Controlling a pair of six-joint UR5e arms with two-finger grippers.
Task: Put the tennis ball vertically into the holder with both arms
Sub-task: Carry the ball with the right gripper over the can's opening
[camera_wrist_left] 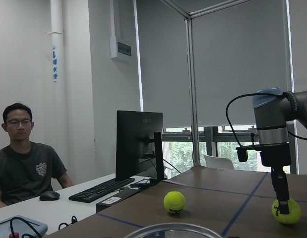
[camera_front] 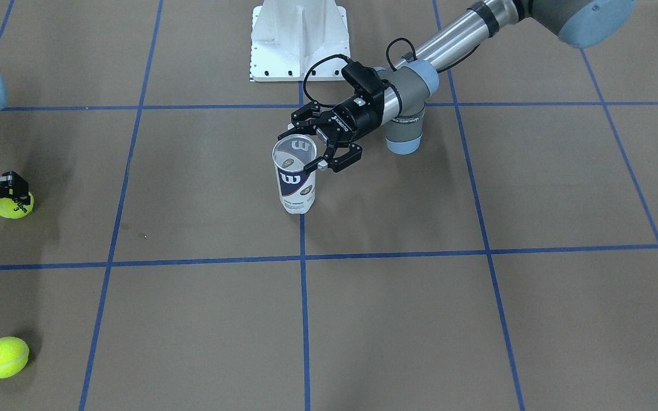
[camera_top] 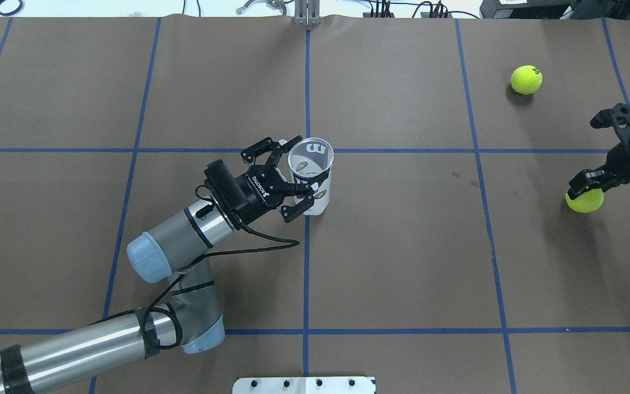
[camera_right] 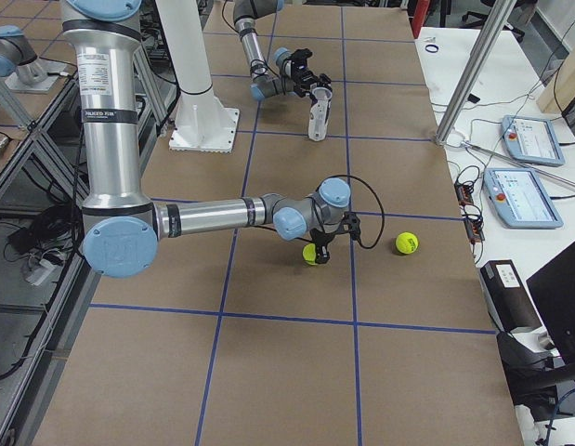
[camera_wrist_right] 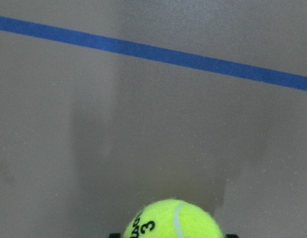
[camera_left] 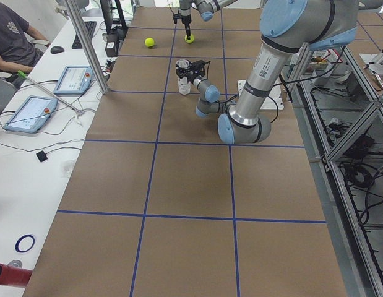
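Note:
The holder (camera_front: 297, 188), a clear can with a navy and white label, stands upright at the table's middle, also in the overhead view (camera_top: 320, 200). My left gripper (camera_front: 295, 153) comes in sideways near its rim, one finger against each side, shut on it. The can's open rim (camera_wrist_left: 173, 229) shows at the bottom of the left wrist view. My right gripper (camera_top: 584, 191) points down at the table's right side, shut on a yellow tennis ball (camera_top: 584, 201), which also shows in the right wrist view (camera_wrist_right: 174, 220). I cannot tell whether that ball rests on the table.
A second tennis ball (camera_top: 526, 80) lies loose, farther from the robot's base than the held one. The white pedestal base (camera_front: 299, 40) stands at the robot's side. A person (camera_wrist_left: 27, 163) sits at a desk with a monitor, keyboard and tablets beyond the table's edge.

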